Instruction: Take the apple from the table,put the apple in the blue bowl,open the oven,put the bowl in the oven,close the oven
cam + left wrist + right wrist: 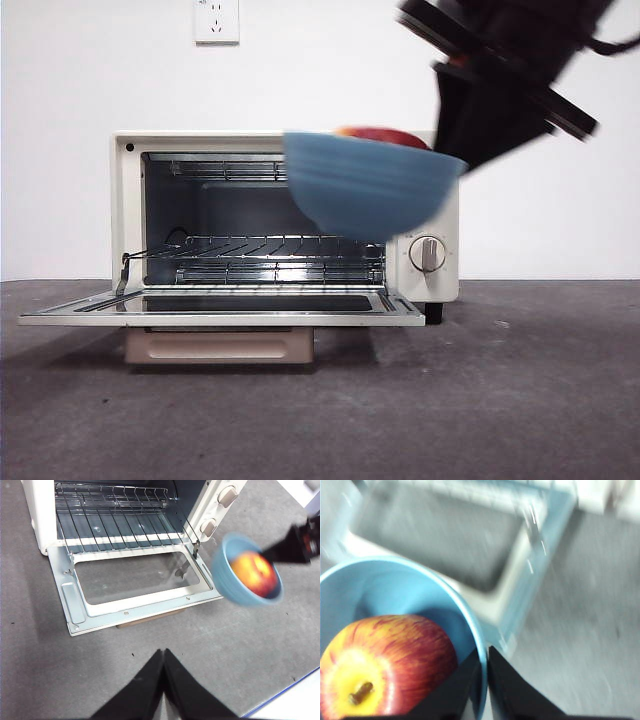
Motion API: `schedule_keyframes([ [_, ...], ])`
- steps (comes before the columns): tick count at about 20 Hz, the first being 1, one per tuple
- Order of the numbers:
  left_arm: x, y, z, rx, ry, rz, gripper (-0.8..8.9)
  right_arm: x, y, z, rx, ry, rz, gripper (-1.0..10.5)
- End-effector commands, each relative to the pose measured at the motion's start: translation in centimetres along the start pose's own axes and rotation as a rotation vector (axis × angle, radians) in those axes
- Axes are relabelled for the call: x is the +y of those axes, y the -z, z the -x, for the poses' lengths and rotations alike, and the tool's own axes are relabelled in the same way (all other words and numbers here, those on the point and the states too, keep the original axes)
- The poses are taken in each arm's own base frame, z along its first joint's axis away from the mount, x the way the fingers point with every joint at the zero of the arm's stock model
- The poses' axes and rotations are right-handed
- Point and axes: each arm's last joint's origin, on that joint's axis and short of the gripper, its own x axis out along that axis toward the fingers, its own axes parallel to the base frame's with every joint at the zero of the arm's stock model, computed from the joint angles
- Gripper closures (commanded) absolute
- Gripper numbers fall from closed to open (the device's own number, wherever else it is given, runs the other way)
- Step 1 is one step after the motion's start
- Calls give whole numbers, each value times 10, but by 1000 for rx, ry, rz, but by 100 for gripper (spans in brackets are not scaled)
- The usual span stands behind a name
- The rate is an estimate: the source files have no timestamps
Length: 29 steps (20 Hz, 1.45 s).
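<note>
Bowl in transit to open oven.
Cream-white boxy toaster oven (pixel 130 200), door down on dark grey bench (pixel 500 400); ridged blue bowl (pixel 365 190) holding red-yellow apple (pixel 385 667), airborne, rim pinched by right gripper (pixel 485 655) fingers. Keep level, clear door, land on rack. Left gripper (pixel 163 652) closed, empty. No legible writing.
</note>
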Motion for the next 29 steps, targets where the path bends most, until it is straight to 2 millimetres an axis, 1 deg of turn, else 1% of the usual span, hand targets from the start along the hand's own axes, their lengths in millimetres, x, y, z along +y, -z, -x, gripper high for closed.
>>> schedule_keyframes([
  [1, 0, -2, 0, -8, 2, -26, 807, 9, -21, -6, -50, -2, -69, 945],
  [3, 0, -2, 0, -7, 1, -26, 807, 13, -34, -17, -67, -10, -108, 945],
  [5, 0, -2, 0, -7, 1, -28, 807, 17, -46, -29, -85, 28, -132, 945],
  [9, 0, -2, 0, -6, 2, -38, 807, 27, -67, -46, -157, 49, -201, 945],
  [13, -1, -2, 0, -4, 3, -38, 807, 32, -79, -63, -196, 78, -283, 945],
  [17, -1, -2, 0, -2, 7, -44, 807, 31, -81, -79, -234, 102, -365, 945],
  [20, -2, -2, 0, 3, 23, -54, 807, 31, -82, -85, -266, 126, -408, 945],
  [25, -4, -1, -1, 10, 42, -67, 807, 30, -84, -89, -323, 147, -497, 945],
  [29, -4, -1, -1, 12, 49, -72, 807, 31, -82, -93, -347, 179, -523, 945],
])
